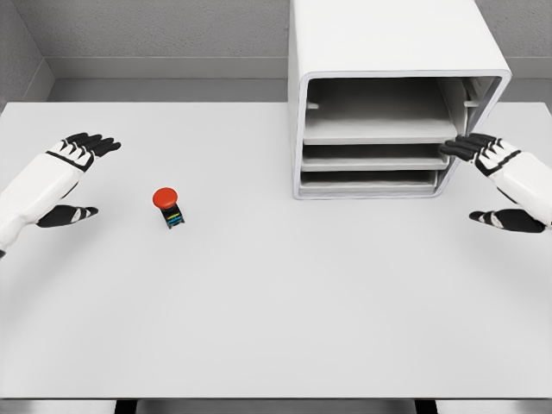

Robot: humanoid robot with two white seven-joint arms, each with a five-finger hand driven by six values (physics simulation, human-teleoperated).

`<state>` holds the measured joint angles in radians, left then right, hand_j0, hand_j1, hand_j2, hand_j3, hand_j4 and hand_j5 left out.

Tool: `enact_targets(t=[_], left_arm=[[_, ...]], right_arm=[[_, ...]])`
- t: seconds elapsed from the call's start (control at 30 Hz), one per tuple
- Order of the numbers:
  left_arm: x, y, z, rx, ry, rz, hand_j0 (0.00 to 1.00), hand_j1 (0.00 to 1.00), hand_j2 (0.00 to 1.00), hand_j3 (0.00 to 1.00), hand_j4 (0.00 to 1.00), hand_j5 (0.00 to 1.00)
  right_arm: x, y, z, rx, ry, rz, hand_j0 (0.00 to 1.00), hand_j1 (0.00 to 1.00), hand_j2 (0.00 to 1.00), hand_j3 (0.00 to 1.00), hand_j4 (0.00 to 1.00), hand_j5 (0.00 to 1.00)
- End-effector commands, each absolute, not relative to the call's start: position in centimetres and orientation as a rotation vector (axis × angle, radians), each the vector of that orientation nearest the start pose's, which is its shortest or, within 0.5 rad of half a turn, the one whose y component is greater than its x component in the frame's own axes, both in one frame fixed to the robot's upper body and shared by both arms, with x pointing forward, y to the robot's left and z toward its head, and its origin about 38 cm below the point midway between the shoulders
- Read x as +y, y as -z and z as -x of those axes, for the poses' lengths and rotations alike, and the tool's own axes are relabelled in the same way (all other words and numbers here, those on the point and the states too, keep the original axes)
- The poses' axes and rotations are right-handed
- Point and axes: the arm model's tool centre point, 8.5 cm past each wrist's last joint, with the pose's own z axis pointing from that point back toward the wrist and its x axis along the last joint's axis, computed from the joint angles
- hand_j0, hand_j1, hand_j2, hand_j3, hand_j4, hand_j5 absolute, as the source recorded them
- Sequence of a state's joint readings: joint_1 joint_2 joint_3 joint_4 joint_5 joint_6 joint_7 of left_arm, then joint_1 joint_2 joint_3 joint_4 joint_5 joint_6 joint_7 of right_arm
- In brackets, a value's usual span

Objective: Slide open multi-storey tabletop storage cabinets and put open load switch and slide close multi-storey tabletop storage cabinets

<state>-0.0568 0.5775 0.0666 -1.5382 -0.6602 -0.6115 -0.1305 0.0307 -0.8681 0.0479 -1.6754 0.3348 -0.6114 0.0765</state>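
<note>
White table (276,328) bare across front and middle, small red-capped switch (170,208) standing alone left of centre with open room all around, white cabinet (388,95) blocking the far right, right hand (496,185) at its front corner, left hand (65,181) near the left edge

Smooth, matt, pale grey top on the table (276,328), no grain, no gloss. Hard, plastic-looking white shell on the cabinet (388,39), satin, softly shaded on its rounded corners; duller grey on the trays (375,129) inside. Glossy red cap on the switch (166,197) at nine o'clock of the cabinet, over a dark plastic-looking base with small coloured bands. Smooth white casing and matt black fingers on the left hand (69,172) and on the right hand (500,177). Faintly speckled, rough-looking grey on the wall (155,30) at twelve o'clock.
</note>
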Motion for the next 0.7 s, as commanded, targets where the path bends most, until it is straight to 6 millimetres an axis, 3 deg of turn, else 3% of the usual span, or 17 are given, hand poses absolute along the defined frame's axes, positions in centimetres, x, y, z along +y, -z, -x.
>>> enact_targets(t=[0.0, 0.13, 0.23, 0.37, 0.57, 0.67], left_arm=[[37.4, -16.5, -36.5, -1.711, 1.442, -0.771, 1.0, 1.0, 1.0, 1.0, 1.0, 1.0], [37.2, -16.6, -36.6, -1.715, 1.445, -0.769, 1.0, 1.0, 1.0, 1.0, 1.0, 1.0], [35.3, -16.0, -36.9, -1.574, 1.606, -0.648, 1.0, 1.0, 1.0, 1.0, 1.0, 1.0], [34.4, -15.8, -37.3, -1.442, 1.721, -0.561, 1.0, 1.0, 1.0, 1.0, 1.0, 1.0], [33.1, -18.1, -38.2, -1.527, 1.715, -0.6, 1.0, 1.0, 1.0, 1.0, 1.0, 1.0], [31.6, -18.7, -38.8, -1.605, 1.659, -0.593, 1.0, 1.0, 1.0, 1.0, 1.0, 1.0]], right_arm=[[-37.4, -21.0, -33.5, -1.827, -1.518, 0.572, 1.0, 1.0, 1.0, 1.0, 1.0, 1.0], [-37.2, -21.0, -33.2, -1.829, -1.524, 0.565, 1.0, 1.0, 1.0, 1.0, 1.0, 1.0], [-37.2, -21.0, -33.2, -1.825, -1.528, 0.571, 1.0, 1.0, 1.0, 1.0, 1.0, 1.0], [-36.7, -20.7, -32.5, -1.815, -1.571, 0.565, 1.0, 1.0, 1.0, 1.0, 1.0, 1.0], [-35.9, -21.7, -32.6, -1.845, -1.598, 0.585, 1.0, 1.0, 1.0, 1.0, 1.0, 1.0], [-35.8, -22.5, -33.0, -1.871, -1.59, 0.595, 1.0, 1.0, 1.0, 1.0, 1.0, 1.0]])
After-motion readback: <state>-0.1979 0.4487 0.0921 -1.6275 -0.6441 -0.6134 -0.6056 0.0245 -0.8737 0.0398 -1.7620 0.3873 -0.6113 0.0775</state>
